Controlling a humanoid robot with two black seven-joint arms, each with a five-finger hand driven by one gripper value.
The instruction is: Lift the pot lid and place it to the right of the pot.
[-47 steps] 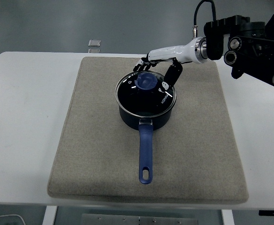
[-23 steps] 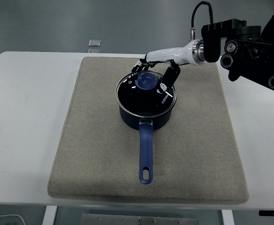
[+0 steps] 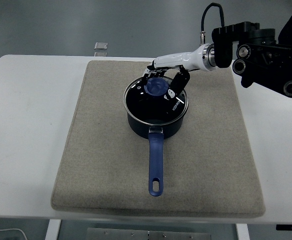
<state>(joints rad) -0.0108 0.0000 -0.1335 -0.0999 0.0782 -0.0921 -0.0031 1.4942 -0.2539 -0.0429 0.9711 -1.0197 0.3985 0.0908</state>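
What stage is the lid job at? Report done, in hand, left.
Done: the right hand has reached the pot lid.
In hand: its fingers curl around the blue knob; a firm grip is unclear.
Left: the lid sits on the pot; lift it, set it on the mat right of the pot.

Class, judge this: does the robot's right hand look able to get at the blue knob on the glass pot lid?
Probably yes: the right hand is already at the blue knob, fingers curled around it, nothing between.
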